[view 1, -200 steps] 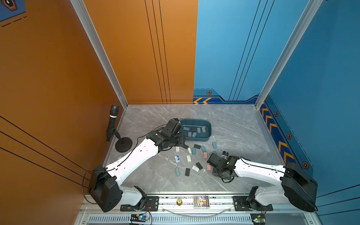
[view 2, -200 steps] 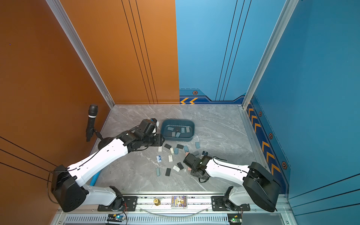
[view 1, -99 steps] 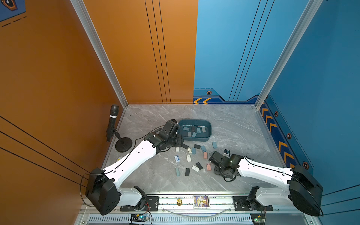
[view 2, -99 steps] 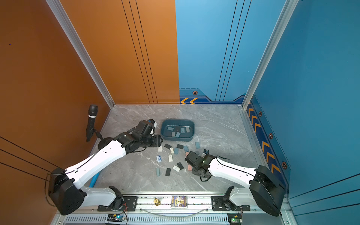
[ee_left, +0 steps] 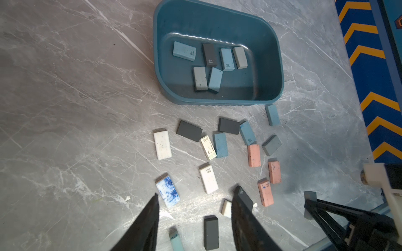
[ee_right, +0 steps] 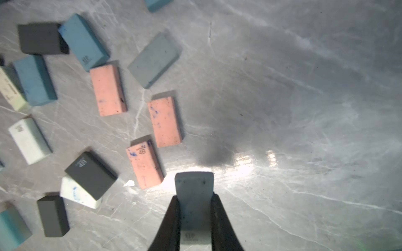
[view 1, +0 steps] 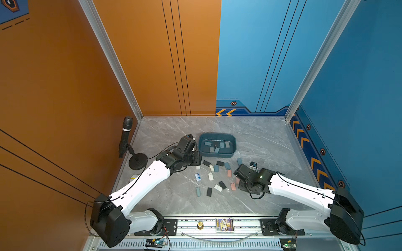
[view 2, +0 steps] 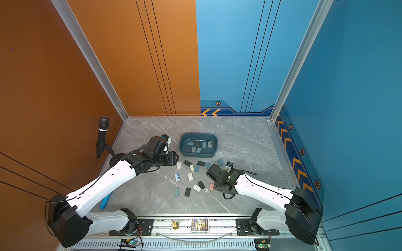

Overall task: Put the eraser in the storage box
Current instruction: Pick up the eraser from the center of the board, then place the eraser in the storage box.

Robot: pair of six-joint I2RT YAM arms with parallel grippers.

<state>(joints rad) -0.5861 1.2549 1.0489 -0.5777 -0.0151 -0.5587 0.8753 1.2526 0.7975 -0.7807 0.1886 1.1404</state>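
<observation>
1 storage box [ee_left: 272, 39]; 6 erasers [ee_left: 184, 51] inside

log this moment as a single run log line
right gripper: shut on pale grey rectangular eraser | left gripper: open, empty | dark teal plastic storage box: six erasers inside, held eraser not yet in

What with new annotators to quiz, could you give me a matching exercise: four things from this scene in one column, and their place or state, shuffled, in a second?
Column one
1. storage box
2. left end effector
3. right end effector
4. blue-and-white marbled eraser

Column two
A. shut on a pale eraser
B. lying on the table, outside the box
C. open, holding nothing
D. holds six erasers

Pairs: 1-D, 2-C, 3-A, 4-B
</observation>
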